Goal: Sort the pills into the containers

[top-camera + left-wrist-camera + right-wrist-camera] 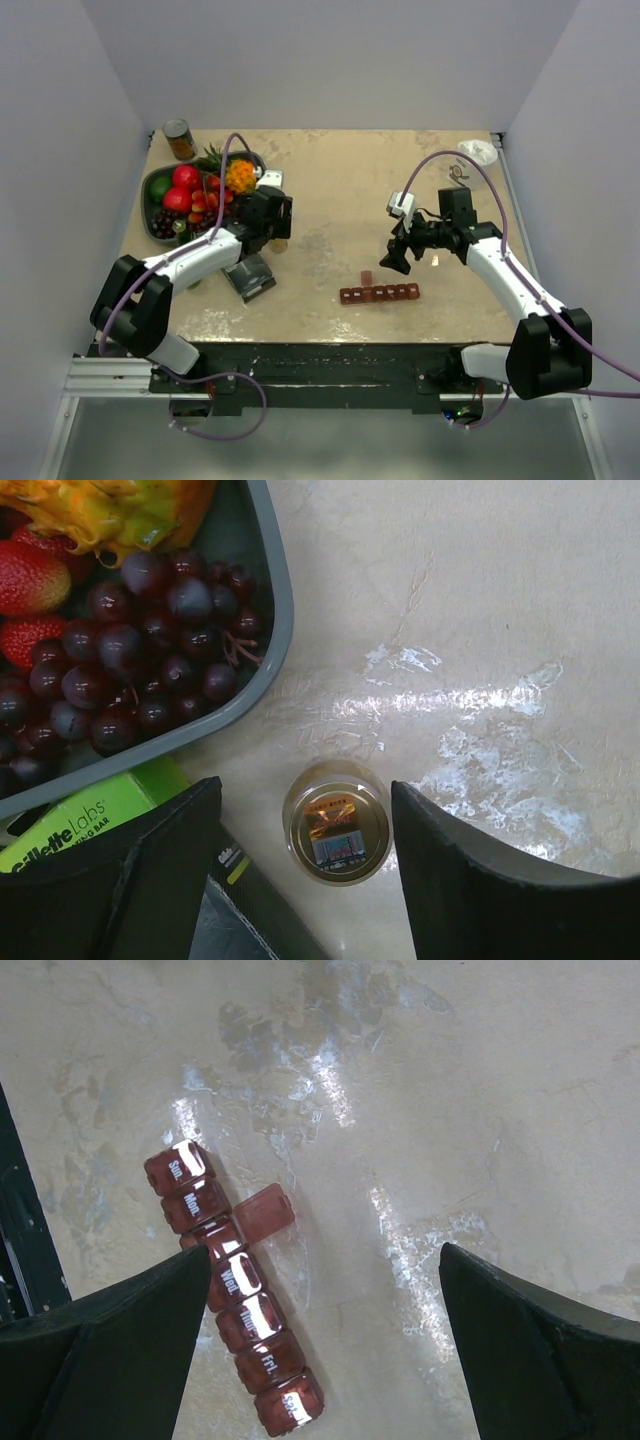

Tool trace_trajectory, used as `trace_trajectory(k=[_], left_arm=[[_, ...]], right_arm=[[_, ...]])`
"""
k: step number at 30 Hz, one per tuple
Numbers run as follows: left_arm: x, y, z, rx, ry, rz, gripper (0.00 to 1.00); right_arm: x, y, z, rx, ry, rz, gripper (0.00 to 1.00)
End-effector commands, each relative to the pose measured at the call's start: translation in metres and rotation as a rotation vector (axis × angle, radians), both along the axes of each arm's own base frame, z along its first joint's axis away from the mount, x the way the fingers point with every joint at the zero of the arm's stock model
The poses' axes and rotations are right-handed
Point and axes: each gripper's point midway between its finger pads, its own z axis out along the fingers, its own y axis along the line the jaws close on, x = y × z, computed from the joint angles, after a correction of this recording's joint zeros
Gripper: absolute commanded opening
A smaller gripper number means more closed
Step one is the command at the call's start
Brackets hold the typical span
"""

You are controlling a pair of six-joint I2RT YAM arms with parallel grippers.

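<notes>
A small clear pill bottle (337,822) stands upright on the table, seen from above with a gold stickered cap; the pills inside do not show. My left gripper (305,815) is open and hangs above it, the bottle between the two fingers and untouched. In the top view the bottle shows just in front of my left gripper (270,235). The dark red pill organizer (380,293) lies near the front middle, its third lid (262,1210) flipped open. My right gripper (394,258) is open and empty, just above and behind the organizer (240,1300).
A grey-green fruit bowl (152,190) with grapes (130,670) and strawberries sits at the back left, beside my left gripper. A green Gillette box (80,820) and a black pack (250,277) lie beside the bottle. A metal can (180,140) and a white wad (478,151) sit at the back.
</notes>
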Motion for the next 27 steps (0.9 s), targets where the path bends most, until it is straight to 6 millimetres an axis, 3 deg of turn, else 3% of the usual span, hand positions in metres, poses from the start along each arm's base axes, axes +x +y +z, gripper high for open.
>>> trace_trajectory(k=[1,13,18,19,25,27], left_arm=[[0.011,-0.004,0.017,-0.030,-0.032,0.026,0.71],[0.001,-0.007,0.001,-0.041,0.033,0.005,0.63],[-0.002,-0.012,0.000,-0.055,0.048,-0.022,0.53],[-0.002,-0.014,0.000,-0.058,0.051,-0.029,0.50],[-0.008,-0.019,-0.001,-0.068,0.083,-0.075,0.09],[-0.012,-0.029,0.007,-0.095,0.084,-0.139,0.03]], right_arm=[[0.005,0.001,0.004,0.008,-0.016,-0.011,0.99],[0.004,0.001,0.000,0.005,-0.005,-0.010,0.99],[0.004,0.001,-0.001,0.004,-0.002,-0.008,0.99],[0.004,0.001,-0.001,0.003,-0.003,-0.009,0.99],[0.004,0.001,-0.002,0.005,0.001,-0.009,0.99],[0.002,0.001,-0.002,0.006,0.001,0.004,0.99]])
